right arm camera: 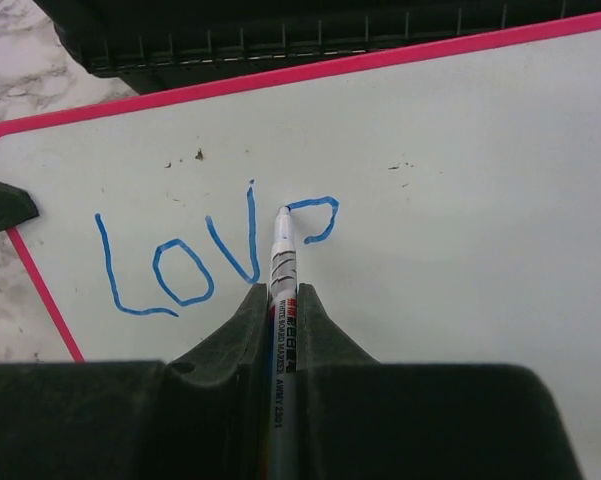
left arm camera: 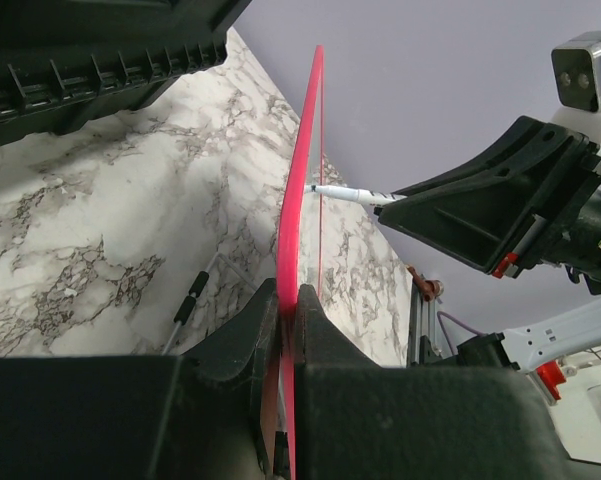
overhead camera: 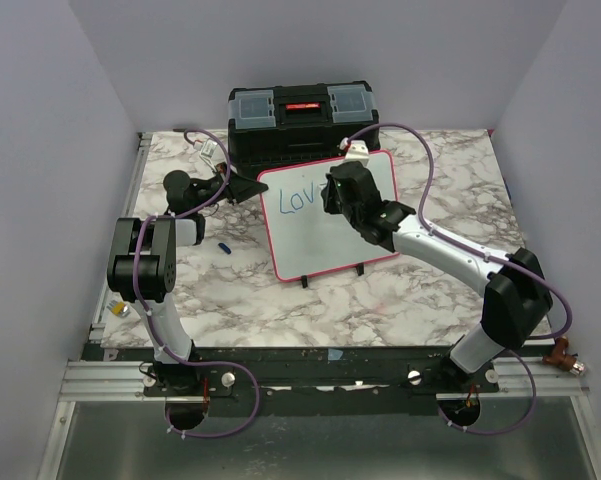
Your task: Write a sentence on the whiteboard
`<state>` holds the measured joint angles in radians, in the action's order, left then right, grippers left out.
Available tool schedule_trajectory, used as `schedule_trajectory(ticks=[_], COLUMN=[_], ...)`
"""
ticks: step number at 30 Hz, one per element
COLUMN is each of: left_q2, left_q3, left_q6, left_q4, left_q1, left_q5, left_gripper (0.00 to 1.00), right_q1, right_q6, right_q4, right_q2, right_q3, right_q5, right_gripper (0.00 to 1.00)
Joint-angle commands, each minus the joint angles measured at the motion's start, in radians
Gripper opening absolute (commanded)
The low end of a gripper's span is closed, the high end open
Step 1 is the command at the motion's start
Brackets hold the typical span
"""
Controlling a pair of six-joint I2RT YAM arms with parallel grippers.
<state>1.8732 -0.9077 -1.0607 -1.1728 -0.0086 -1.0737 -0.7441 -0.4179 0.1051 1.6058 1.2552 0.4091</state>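
The whiteboard (overhead camera: 320,240), white with a pink-red frame, stands tilted on black feet in front of the toolbox. Blue letters "Lov" and part of an "e" (right arm camera: 215,255) are on it, the only part of the sentence that shows. My right gripper (right arm camera: 282,292) is shut on a white marker (right arm camera: 282,300), whose tip touches the board at the upper left end of the "e" loop. My left gripper (left arm camera: 288,298) is shut on the whiteboard's left edge (left arm camera: 298,190), seen edge-on. In the top view my left gripper (overhead camera: 248,188) is at the board's upper left corner and my right gripper (overhead camera: 338,192) covers the writing's end.
A black toolbox (overhead camera: 300,122) stands right behind the board. A small blue cap (overhead camera: 223,245) lies on the marble table (overhead camera: 380,300) left of the board. A small bottle (overhead camera: 121,310) sits at the table's left edge. Purple cables arc over the back.
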Motion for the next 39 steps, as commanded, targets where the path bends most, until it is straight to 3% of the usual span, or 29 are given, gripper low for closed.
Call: schedule_trajectory(ticks=[1,14,22,28,34,39], left_q2=[-0.045,-0.050,-0.054,-0.023,0.023,0.019], left_q3=[0.000,0.003,0.006,0.003,-0.003,0.001], left_q6=[0.043,0.047,0.043,-0.053,-0.201,-0.202], left_q4=[-0.091,-0.090,-0.095,-0.213,-0.391,-0.385], left_q1=[-0.001,-0.001,-0.001,-0.001,0.047,0.050], left_q5=[-0.036,-0.037,-0.039,-0.057,-0.065,-0.068], left_gripper=[0.00,0.00,0.00,0.00,0.00,0.00], right_q1=[0.003,0.004,0.004,0.024,0.025,0.025], right_q6=[0.013,-0.003,0.004,0.045,0.049,0.023], right_q4=[-0.001,0.043,0.104,0.103,0.067,0.025], right_q2=[-0.002,-0.055,-0.074,-0.089,-0.183,-0.284], right_q3=[-0.046,-0.106,-0.109,-0.056,-0.065,-0.128], right_q5=[-0.065,-0.036,0.150,0.224,0.176,0.138], right_gripper=[0.01,0.01,0.01,0.01,0.01,0.01])
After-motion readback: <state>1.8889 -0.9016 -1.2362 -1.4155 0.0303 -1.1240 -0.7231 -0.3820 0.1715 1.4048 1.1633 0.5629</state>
